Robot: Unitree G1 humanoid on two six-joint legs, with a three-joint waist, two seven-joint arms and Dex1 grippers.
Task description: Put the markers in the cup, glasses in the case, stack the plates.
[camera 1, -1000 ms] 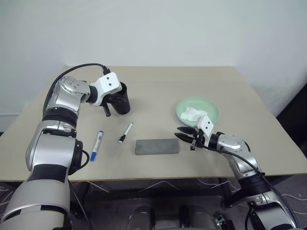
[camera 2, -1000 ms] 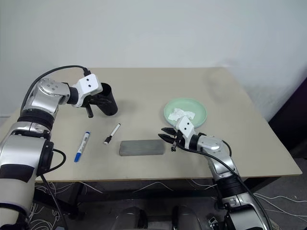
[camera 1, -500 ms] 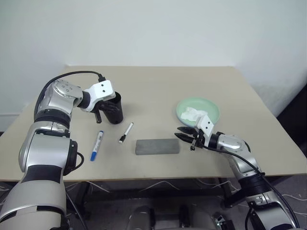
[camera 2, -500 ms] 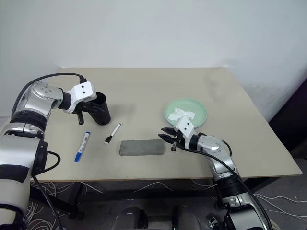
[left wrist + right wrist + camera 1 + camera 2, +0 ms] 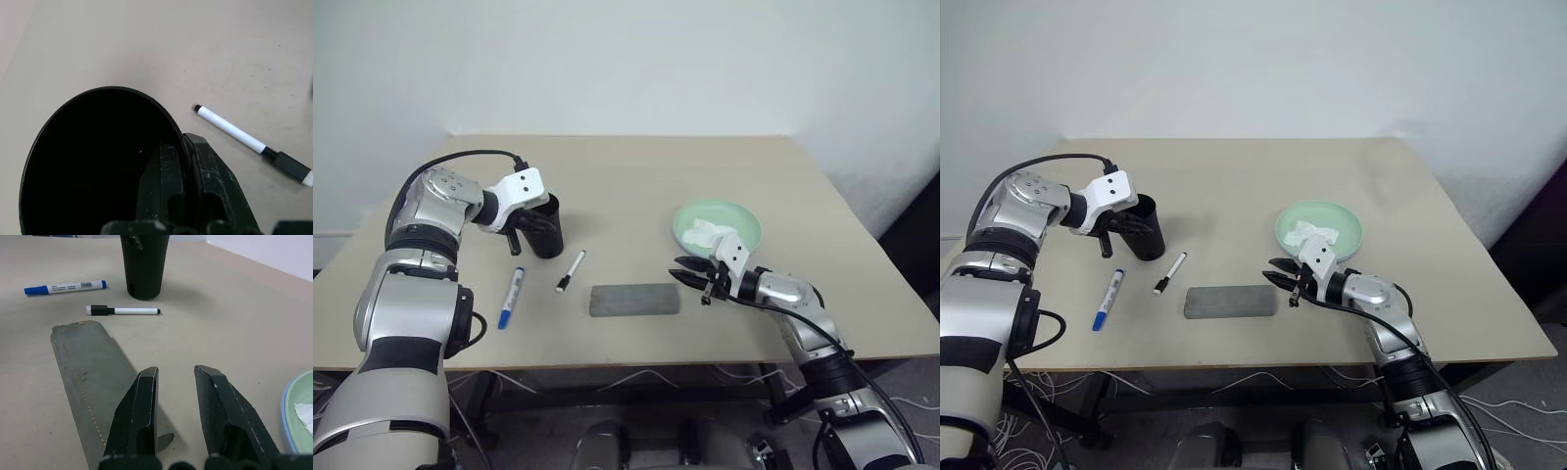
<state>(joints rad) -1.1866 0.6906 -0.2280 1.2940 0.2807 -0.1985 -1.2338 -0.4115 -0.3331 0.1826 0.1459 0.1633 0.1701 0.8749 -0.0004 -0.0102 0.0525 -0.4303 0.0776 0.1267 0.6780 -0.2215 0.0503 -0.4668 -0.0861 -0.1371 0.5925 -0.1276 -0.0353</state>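
Left gripper [image 5: 185, 147] pinches the cup [image 5: 546, 227] rim, left-centre; right gripper [image 5: 176, 382] parted, empty. Blue-ended marker [image 5: 65, 287] shows an unreadable barcode label.

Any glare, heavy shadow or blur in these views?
Head views: even light, no glare. Left wrist view: the cup interior is pure black, its bottom unreadable. Right wrist view: the right gripper is close and soft; the markers beyond stay sharp.

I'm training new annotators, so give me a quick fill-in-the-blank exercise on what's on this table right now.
1. The left gripper is shut on the rim of the black ____.
2. The crumpled tissue lies on the mint green ____.
3. The right gripper, empty, has its fingers ____.
4. Both markers lie on the ____.

Missing: cup; plate; open; table
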